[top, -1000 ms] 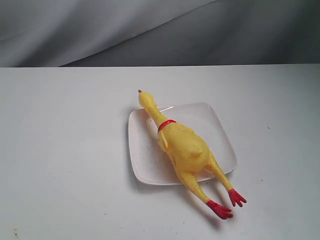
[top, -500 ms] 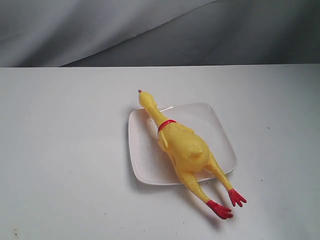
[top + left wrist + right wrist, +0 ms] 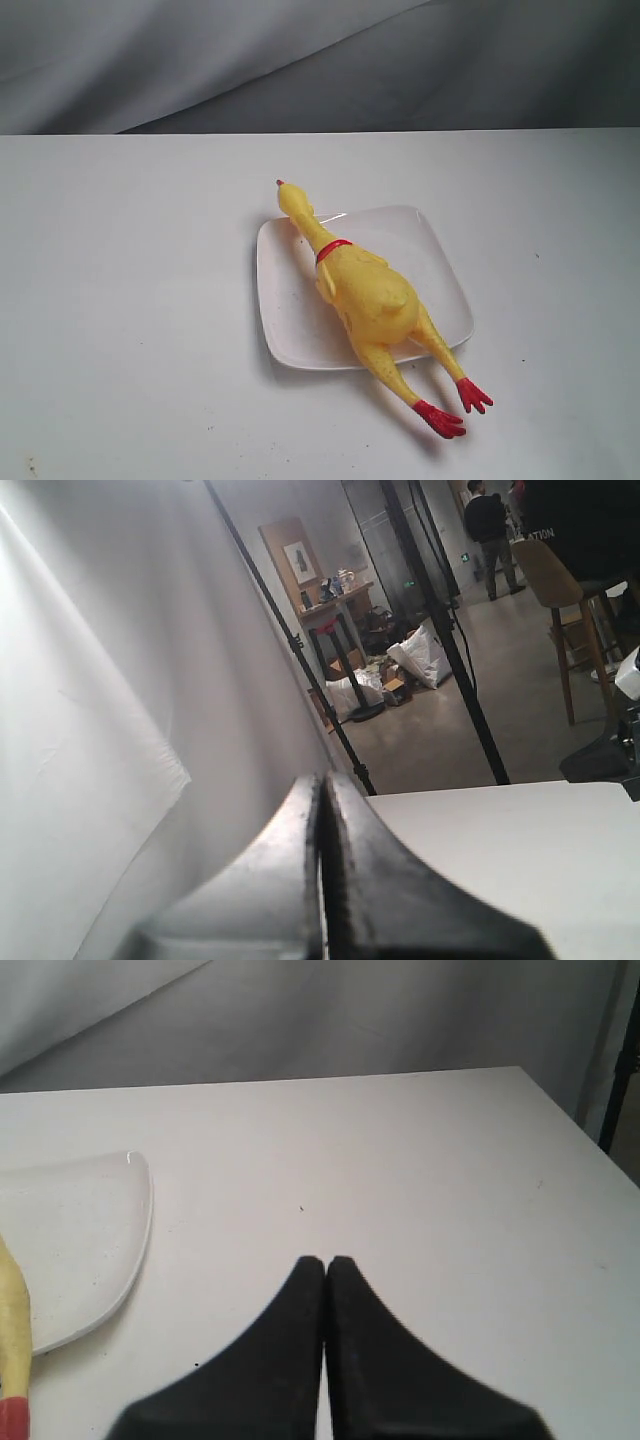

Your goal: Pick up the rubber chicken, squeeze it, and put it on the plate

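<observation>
The yellow rubber chicken [image 3: 365,295] lies across the white square plate [image 3: 430,255] in the exterior view. Its head pokes over the plate's far edge and its red feet rest on the table past the near edge. Neither arm appears in the exterior view. My left gripper [image 3: 323,780] is shut with nothing in it and faces away from the table's middle. My right gripper [image 3: 325,1262] is also shut and empty above the table; a corner of the plate [image 3: 90,1230] and one yellow leg of the chicken [image 3: 12,1345] show at the edge of its view.
The white table [image 3: 120,300] ends at a grey cloth backdrop [image 3: 300,60]. In the left wrist view, black stand poles [image 3: 440,630], a chair [image 3: 560,600] and a person [image 3: 490,530] are off the table.
</observation>
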### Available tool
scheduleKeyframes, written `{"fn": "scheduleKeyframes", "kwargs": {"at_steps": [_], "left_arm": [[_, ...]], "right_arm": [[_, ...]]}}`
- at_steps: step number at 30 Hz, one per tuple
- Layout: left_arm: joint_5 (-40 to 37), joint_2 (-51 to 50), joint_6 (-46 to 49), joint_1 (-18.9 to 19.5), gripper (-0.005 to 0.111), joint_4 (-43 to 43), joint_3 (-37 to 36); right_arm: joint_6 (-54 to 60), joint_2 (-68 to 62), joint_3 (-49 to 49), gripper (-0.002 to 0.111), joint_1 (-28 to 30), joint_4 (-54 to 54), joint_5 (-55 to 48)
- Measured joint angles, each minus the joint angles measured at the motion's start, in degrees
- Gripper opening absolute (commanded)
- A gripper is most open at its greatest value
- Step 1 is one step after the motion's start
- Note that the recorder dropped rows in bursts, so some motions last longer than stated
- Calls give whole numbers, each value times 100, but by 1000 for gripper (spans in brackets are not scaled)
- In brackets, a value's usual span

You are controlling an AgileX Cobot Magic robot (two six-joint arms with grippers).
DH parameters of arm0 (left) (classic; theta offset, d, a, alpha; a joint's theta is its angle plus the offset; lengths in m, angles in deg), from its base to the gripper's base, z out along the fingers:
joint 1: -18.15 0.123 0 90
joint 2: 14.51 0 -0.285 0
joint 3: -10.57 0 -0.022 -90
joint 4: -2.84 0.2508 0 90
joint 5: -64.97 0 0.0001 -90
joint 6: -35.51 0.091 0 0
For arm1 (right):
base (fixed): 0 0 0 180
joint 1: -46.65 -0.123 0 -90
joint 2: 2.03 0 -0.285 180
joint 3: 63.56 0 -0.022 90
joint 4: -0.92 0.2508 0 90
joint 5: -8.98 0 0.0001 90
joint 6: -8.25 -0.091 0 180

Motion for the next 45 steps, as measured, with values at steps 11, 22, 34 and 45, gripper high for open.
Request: {"fn": "scheduleKeyframes", "kwargs": {"at_steps": [11, 22, 34, 45], "left_arm": [[0, 0, 0, 0, 0, 0, 0], [-117, 48, 590, 99, 0, 10, 0], [-600, 1335, 1461, 2592, 0, 22, 0], [-1176, 2346, -501, 3527, 0, 22, 0]], "right_arm": [[0, 0, 0, 0, 0, 33, -11], [0, 0, 0, 0, 0, 33, -11], [0, 0, 0, 0, 0, 33, -11], [0, 0, 0, 0, 0, 33, -11]]}}
